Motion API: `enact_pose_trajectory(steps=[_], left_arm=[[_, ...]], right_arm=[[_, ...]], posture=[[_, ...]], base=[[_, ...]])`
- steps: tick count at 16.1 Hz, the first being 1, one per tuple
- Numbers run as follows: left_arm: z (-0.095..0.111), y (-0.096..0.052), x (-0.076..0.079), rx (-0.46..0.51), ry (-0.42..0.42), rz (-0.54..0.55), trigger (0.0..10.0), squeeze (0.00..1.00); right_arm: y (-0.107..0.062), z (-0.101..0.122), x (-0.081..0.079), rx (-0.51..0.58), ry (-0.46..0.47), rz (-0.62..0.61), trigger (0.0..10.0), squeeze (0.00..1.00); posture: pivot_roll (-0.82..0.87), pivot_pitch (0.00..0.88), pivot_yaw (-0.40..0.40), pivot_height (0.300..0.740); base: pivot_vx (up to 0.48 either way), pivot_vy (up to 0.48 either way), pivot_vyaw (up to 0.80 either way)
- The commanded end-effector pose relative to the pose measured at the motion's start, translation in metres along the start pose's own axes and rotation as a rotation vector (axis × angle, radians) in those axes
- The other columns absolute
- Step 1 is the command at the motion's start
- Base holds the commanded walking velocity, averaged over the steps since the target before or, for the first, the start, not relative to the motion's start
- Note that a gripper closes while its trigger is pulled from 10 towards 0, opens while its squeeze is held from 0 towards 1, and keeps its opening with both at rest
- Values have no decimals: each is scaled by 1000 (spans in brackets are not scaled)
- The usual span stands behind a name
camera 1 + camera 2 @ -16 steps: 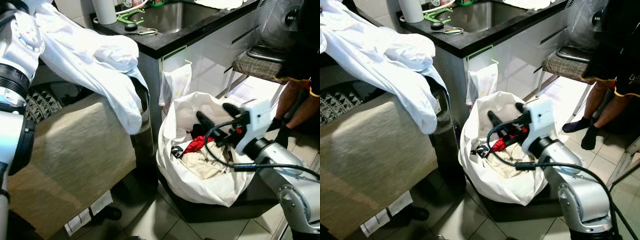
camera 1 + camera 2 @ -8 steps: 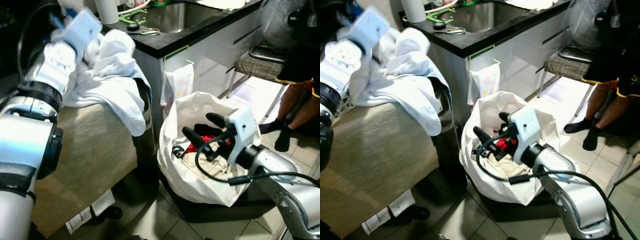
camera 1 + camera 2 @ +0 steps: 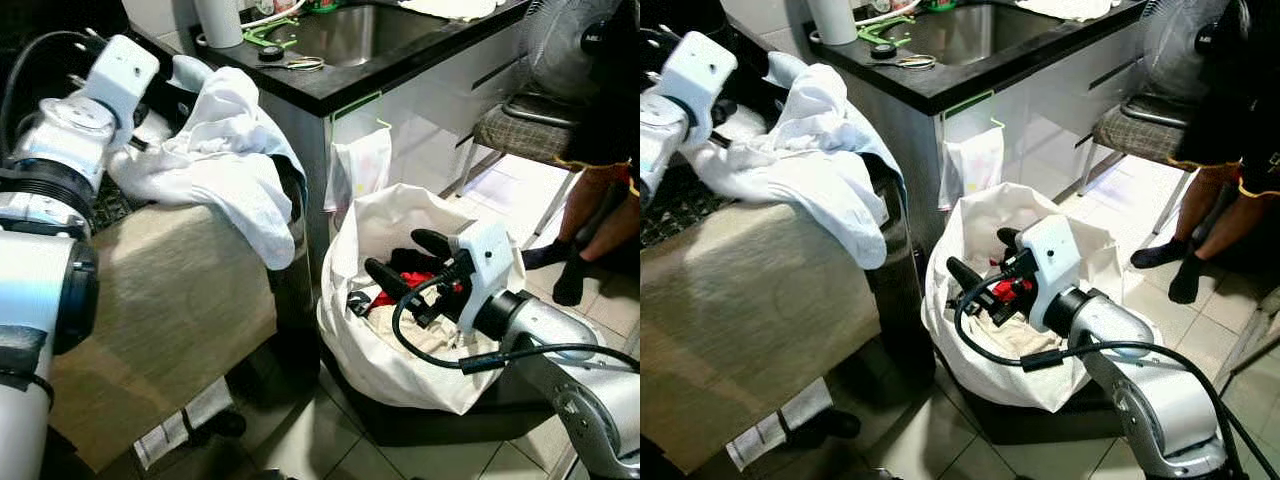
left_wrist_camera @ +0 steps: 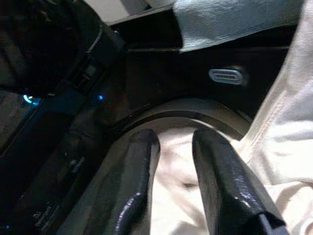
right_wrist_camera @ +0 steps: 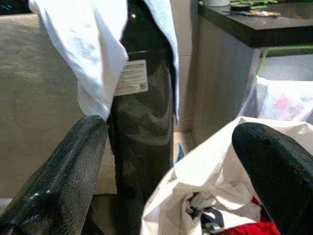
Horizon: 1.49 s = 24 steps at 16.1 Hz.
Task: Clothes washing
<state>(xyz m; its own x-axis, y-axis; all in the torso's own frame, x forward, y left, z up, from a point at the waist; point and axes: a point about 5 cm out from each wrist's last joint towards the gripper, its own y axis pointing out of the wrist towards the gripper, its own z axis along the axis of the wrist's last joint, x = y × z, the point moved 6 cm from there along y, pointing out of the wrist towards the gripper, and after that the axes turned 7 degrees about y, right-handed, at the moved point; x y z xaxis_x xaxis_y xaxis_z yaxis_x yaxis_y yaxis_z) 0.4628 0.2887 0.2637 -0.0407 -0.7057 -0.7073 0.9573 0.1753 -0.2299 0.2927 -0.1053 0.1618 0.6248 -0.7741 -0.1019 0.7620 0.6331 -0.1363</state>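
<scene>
A white garment (image 3: 232, 160) lies bunched over the top of a dark washing machine (image 5: 142, 122), one end hanging down its front. My left gripper (image 4: 171, 161) is at the machine's round opening (image 4: 195, 105), shut on the white garment, with cloth between its fingers. My left wrist (image 3: 118, 72) sits at the garment's back left edge. A white laundry bag (image 3: 385, 365) stands on a low black stand holding a red garment (image 3: 392, 293), beige cloth (image 3: 420, 335) and dark clothes. My right gripper (image 3: 405, 258) hangs open just above the bag's contents, holding nothing.
A beige cover hangs over the machine's front. A black counter with a sink (image 3: 350, 30) is behind it, and a small bag (image 3: 355, 165) hangs from its side. A person's legs (image 3: 590, 230), a chair (image 3: 520, 130) and a fan stand at the right.
My left arm swung down and back toward the machine's opening, bunching the white garment on top. My right gripper moved left over the bag's contents, then held there, open.
</scene>
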Motion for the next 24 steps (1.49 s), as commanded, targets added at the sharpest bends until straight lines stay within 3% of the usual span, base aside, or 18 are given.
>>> enact_pose_trajectory(steps=[1, 2, 3, 4, 5, 7, 8, 9, 10, 12, 13, 15, 17, 19, 22, 24], left_arm=[[-7, -3, -19, -33, 75, 79, 10000, 1000], [-4, -5, -29, -7, 63, 136, 10000, 1000], [5, -5, -28, 46, -9, 116, 10000, 776], [13, -5, -26, 82, -53, 99, 10000, 0], [49, -9, -16, 273, -247, 5, 10000, 0], [100, -27, 9, 589, -419, -257, 10000, 0], [104, -31, 13, 629, -416, -289, 10000, 0], [106, -46, 35, 754, -400, -441, 10000, 0], [101, -60, 54, 820, -381, -552, 10000, 0], [82, -83, 87, 857, -341, -681, 10000, 0], [80, -92, 92, 884, -356, -709, 10000, 0], [80, -124, 95, 981, -470, -791, 10000, 0], [60, -145, 115, 935, -437, -852, 10000, 0], [45, -158, 123, 897, -458, -871, 10000, 0], [4, -164, 145, 714, -379, -842, 10000, 0], [-16, -168, 165, 643, -363, -821, 10000, 0]], right_arm=[[0, 1, 10, -11, -10, -42, 10000, 0], [0, 2, 14, -3, -5, -61, 10000, 0], [1, 6, 15, 11, 1, -63, 10000, 0], [1, 9, 15, 22, -1, -62, 10000, 0], [2, 24, 18, 100, 7, -88, 10000, 0], [1, 44, 27, 203, 8, -145, 10000, 0], [0, 48, 29, 220, 9, -159, 10000, 0], [-3, 60, 42, 273, -49, -251, 10000, 0], [-6, 71, 49, 312, -100, -305, 10000, 0], [-8, 86, 53, 360, -138, -357, 10000, 0], [-7, 88, 54, 365, -135, -361, 10000, 0], [-2, 89, 56, 370, -97, -334, 10000, 0], [-1, 87, 62, 361, -111, -363, 10000, 0], [-2, 87, 67, 366, -123, -394, 10000, 0], [-13, 103, 87, 464, -101, -530, 10000, 0], [-9, 98, 84, 443, -93, -494, 10000, 0]], posture=[[-77, 0, 95, 740], [-76, 0, 92, 740], [-76, 0, 91, 740], [-77, 0, 90, 740], [-80, 0, 91, 740], [-86, 0, 95, 740], [-86, 0, 95, 740], [-87, 0, 94, 740], [-89, 0, 94, 740], [-88, 0, 91, 740], [-92, 0, 87, 740], [-88, 0, 84, 740], [-82, 0, 77, 740], [-80, 0, 79, 740], [-79, 0, 81, 740], [-74, 3, 77, 740]], base=[[0, 0, 0], [0, 0, 0], [0, 0, 0], [0, 0, 0], [0, 0, 0], [0, 0, 0], [0, 0, 0], [0, 0, 0], [0, 0, 0], [0, 0, 0], [0, 0, 0], [0, 0, 0], [0, 0, 0], [0, 0, 0], [0, 0, 0], [0, 0, 0]])
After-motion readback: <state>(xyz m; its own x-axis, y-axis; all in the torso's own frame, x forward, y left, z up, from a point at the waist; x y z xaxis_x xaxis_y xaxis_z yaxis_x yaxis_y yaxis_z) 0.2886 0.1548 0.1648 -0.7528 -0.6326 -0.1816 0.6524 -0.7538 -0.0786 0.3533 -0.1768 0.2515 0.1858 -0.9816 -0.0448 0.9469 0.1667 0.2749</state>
